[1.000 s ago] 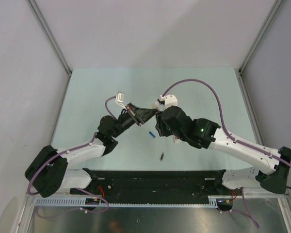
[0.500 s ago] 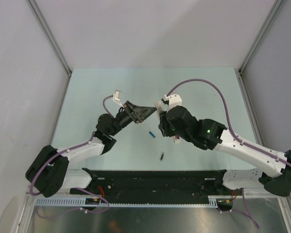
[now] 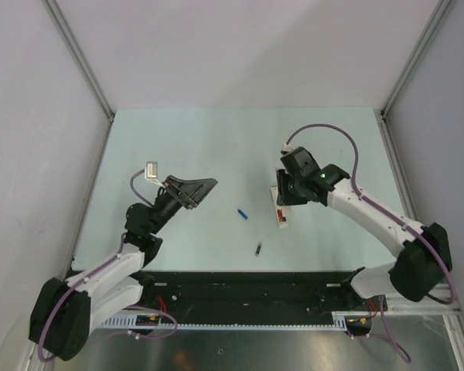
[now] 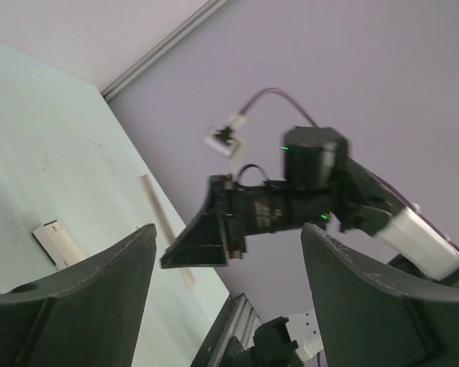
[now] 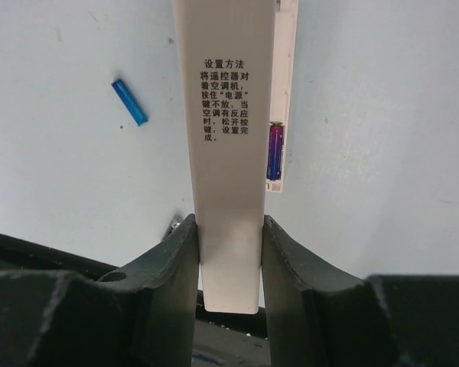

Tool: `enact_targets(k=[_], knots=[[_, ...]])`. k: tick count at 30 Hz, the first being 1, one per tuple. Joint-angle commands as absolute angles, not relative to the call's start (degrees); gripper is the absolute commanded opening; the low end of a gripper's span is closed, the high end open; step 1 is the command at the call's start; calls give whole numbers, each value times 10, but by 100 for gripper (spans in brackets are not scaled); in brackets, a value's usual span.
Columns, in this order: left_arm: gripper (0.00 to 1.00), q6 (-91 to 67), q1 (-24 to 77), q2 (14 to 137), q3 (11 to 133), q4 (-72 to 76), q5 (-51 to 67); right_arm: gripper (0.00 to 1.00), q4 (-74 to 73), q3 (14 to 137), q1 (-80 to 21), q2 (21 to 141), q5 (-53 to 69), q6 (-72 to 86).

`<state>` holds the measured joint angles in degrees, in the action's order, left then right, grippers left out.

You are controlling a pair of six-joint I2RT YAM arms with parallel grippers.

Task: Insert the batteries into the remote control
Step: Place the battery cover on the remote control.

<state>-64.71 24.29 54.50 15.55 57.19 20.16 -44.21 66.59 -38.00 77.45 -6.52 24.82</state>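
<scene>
Right gripper (image 5: 228,229) clamped on white printed panel (image 5: 226,153), which hides most of remote control (image 5: 288,76) lying right of centre on desk (image 5: 382,115). One battery (image 5: 275,151) shows in its slot. Left gripper (image 4: 228,237) wide open, empty, raised. Blue battery (image 3: 243,214) and black battery (image 3: 258,249) loose mid-desk, tiny.

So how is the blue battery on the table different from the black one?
The blue battery is bright blue; the black battery is dark. The blue battery lies farther back on the table, the black battery nearer its front edge. The blue battery lies slanted; the black battery points almost straight front to back. Both are tiny sticks, lying loose and untouched.
</scene>
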Motion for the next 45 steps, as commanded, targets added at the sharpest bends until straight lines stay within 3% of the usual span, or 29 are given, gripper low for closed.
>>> enact_targets(k=[1,4,33,45], knots=[[80,-651,232,488,133,556,224,4,-432,667,-336,828,63,223],[80,-646,229,466,123,536,237,0,-446,681,-319,872,88,208],[80,-617,250,446,95,486,247,0,-484,749,-300,1016,40,153],[80,-607,257,446,96,475,243,8,-480,759,-297,1034,21,159]])
